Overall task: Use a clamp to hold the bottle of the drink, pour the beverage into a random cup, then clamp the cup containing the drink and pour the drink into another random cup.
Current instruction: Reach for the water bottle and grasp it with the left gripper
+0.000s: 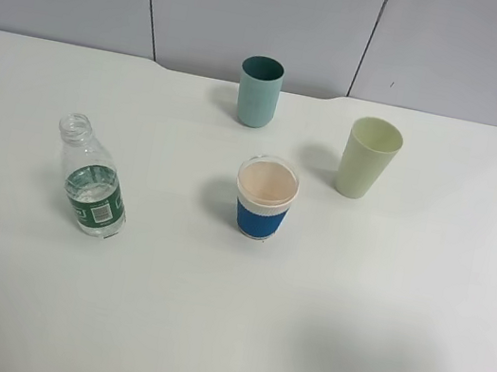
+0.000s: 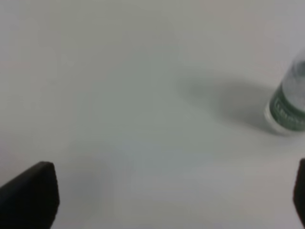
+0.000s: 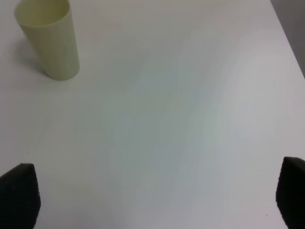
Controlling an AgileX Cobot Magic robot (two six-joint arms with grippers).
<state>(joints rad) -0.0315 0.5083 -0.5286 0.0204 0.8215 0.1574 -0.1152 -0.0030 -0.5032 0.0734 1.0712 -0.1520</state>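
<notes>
A clear uncapped drink bottle [image 1: 93, 180] with a green label stands at the left of the white table [image 1: 381, 306]; its base shows in the left wrist view [image 2: 287, 107]. A teal cup [image 1: 258, 91] stands at the back middle. A pale green cup [image 1: 367, 157] stands to its right and shows in the right wrist view [image 3: 48, 38]. A white cup with a blue sleeve [image 1: 264, 199] stands in the middle. My left gripper [image 2: 167, 200] is open and empty, apart from the bottle. My right gripper [image 3: 157, 200] is open and empty, well away from the pale green cup. Neither arm shows in the exterior view.
Grey wall panels [image 1: 261, 5] run behind the table's far edge. The table's right edge [image 3: 286, 38] shows in the right wrist view.
</notes>
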